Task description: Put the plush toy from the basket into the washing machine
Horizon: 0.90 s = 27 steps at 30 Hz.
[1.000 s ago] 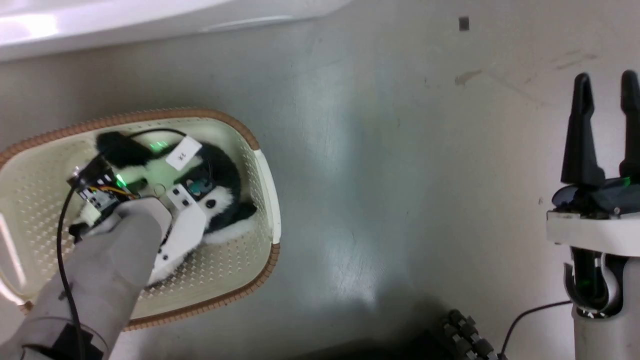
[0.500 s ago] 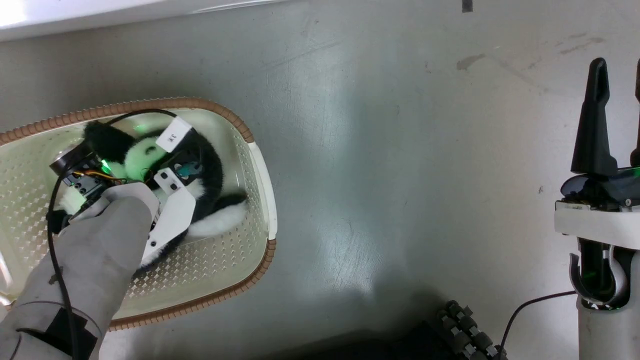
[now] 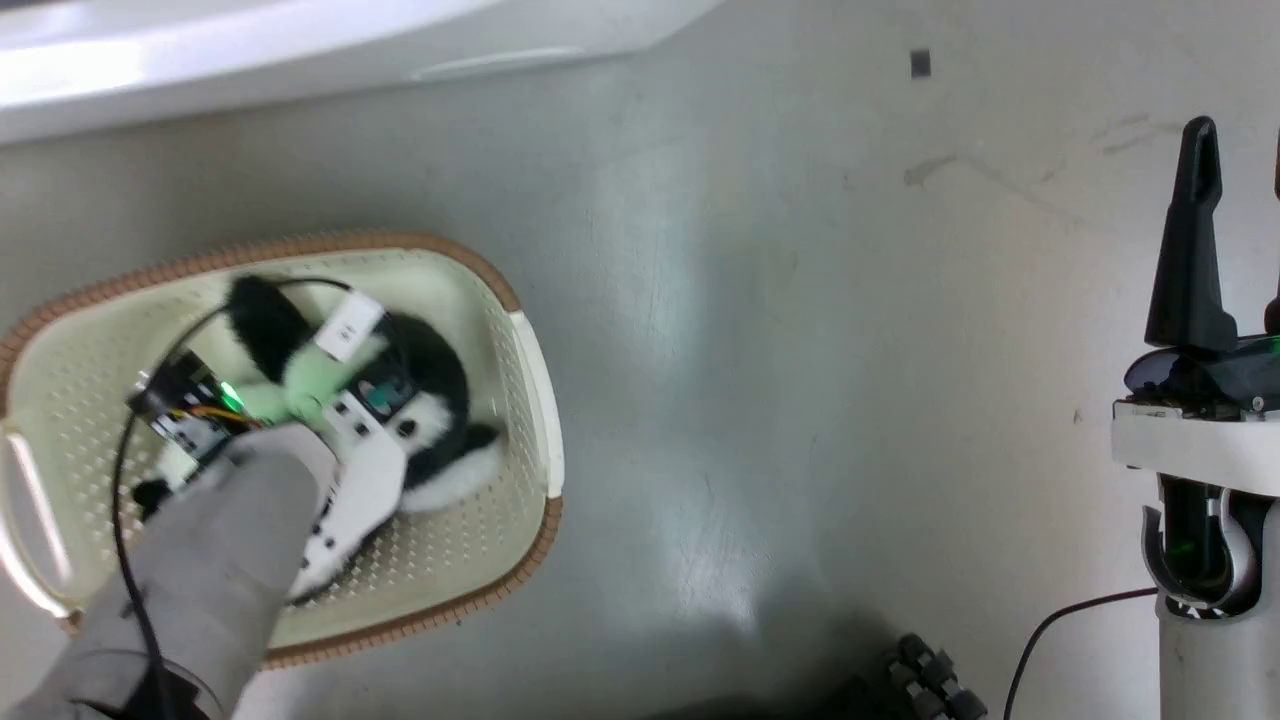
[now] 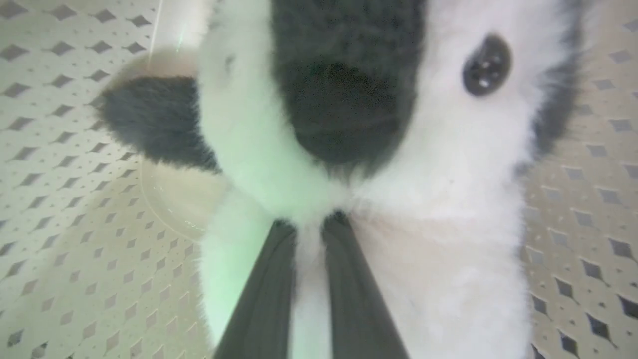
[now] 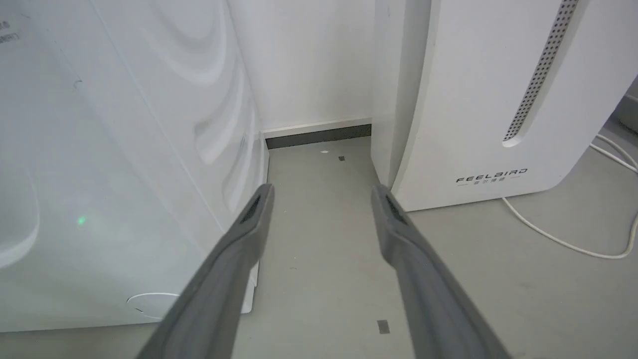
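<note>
Left wrist view: left gripper (image 4: 310, 224) clamped on fur of the plush toy (image 4: 448, 199), inside the basket (image 4: 75, 149), head view 9 o'clock; right gripper (image 5: 321, 192) gapes empty. Lift and washing machine (image 5: 124, 149) loading outstanding.

Fluffy black-and-white plush toy (image 3: 445, 375) — lying inside the cream perforated basket (image 3: 455, 560).

Right wrist view: white appliance (image 5: 498, 99) carries the dark lettering "FEELBIRD" low on its front, with a smaller line of characters just beneath it, too small to read. Faint grey marks at the upper corner of the washing machine (image 5: 124, 174) panel are illegible. Head view: white tag (image 3: 347, 328) on the left arm (image 3: 230, 540) bears dark marks, blurred, not readable.
</note>
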Available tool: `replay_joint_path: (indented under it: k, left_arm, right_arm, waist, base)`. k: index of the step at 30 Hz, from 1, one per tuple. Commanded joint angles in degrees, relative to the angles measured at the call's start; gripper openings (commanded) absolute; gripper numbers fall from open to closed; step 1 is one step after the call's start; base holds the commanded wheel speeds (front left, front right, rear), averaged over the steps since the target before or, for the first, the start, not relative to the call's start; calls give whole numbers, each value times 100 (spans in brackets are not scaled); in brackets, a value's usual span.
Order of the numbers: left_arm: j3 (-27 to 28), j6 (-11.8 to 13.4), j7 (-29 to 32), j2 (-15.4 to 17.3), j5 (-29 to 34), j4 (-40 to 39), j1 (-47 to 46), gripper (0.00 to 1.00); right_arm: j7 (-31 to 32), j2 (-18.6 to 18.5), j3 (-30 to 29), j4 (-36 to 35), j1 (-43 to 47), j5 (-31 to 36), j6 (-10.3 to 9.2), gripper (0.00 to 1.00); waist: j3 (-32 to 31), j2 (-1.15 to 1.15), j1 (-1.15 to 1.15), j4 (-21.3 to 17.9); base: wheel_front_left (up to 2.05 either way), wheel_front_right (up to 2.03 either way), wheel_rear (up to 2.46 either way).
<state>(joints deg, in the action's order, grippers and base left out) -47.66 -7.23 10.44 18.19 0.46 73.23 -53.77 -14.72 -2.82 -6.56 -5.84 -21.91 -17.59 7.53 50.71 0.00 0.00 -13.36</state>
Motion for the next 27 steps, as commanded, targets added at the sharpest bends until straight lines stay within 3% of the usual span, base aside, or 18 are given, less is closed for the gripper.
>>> replay_joint_path:
  k: [1,16,27]
  left_arm:
    - [-68,-22,-85,-76,-26,72,255,0]
    - [-229,-24,-778,-680,-373,72,734,0]
    - [-585,-25,-1345,-932,-974,72,1076,0]
  right_arm:
    - [-28,-6,-18,33,-2,78,-4,100]
    - [-28,-6,-54,237,441,322,-4,100]
    - [-28,-6,-202,433,929,496,-4,100]
  waist:
    - [-301,0,0,102]
    - [-1511,0,0,544]
    - [-2433,0,0,877]
  base:
    - [0,0,0]
    - [0,0,0]
    - [0,0,0]
